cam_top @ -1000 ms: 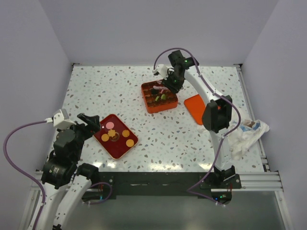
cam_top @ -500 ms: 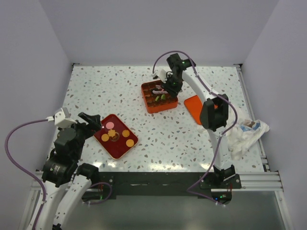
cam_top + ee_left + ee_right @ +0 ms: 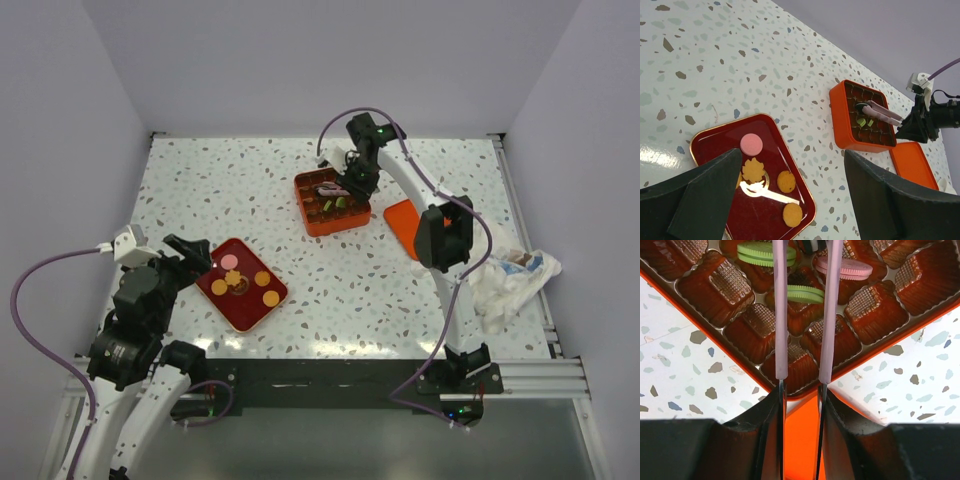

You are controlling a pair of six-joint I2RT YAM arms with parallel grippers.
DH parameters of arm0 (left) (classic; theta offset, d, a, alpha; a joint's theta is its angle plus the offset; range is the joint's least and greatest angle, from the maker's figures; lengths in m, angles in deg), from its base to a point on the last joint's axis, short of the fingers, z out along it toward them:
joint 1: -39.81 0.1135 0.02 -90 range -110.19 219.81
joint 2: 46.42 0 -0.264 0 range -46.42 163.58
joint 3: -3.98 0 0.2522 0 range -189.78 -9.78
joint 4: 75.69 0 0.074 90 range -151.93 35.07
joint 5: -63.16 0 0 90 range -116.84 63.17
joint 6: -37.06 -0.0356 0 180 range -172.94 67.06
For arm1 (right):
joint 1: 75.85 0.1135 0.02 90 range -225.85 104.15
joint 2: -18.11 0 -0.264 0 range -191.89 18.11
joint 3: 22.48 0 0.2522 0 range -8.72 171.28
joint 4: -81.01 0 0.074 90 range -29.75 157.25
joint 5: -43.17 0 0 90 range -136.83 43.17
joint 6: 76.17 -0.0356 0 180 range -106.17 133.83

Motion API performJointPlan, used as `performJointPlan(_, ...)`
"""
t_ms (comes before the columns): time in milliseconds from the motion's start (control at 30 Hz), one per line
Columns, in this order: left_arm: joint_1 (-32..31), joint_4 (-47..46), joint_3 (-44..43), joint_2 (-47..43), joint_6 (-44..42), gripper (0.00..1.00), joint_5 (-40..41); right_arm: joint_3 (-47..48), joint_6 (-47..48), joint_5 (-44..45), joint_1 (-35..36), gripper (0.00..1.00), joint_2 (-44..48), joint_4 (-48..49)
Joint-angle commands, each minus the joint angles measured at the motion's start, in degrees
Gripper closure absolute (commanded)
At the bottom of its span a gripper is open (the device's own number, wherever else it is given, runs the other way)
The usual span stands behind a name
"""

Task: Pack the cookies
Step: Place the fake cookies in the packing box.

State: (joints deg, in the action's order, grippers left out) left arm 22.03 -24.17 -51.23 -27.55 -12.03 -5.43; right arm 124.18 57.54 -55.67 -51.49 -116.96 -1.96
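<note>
right wrist: we lose pink tongs (image 3: 780,315) past top edge | left wrist: blurred fingers (image 3: 695,200) hide tray (image 3: 715,145) corner from us

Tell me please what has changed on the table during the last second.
The right gripper moved down a little over the orange box, its arm swinging along. Whether it grips anything cannot be told. The left gripper stayed open near the red tray, and the cookies there did not move.
</note>
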Motion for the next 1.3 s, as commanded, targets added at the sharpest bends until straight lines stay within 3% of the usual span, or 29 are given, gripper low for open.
performJointPlan(0, -0.24, -2.16, -0.74, 0.46, -0.56, 0.12, -0.14, -0.89, 2.09, -2.15, -0.1, 0.82, 2.96, 0.48)
performJointPlan(467, -0.24, -1.63, -1.0, -0.06, -0.65, 0.12, -0.05, -1.24, -0.28, -4.34, -0.8, 0.97, 4.72, 2.5)
performJointPlan(1267, -0.15, -1.2, -1.35, -0.33, -0.74, 0.12, -0.14, -6.07, -8.28, -3.82, -1.77, 1.0, 7.98, 8.65)
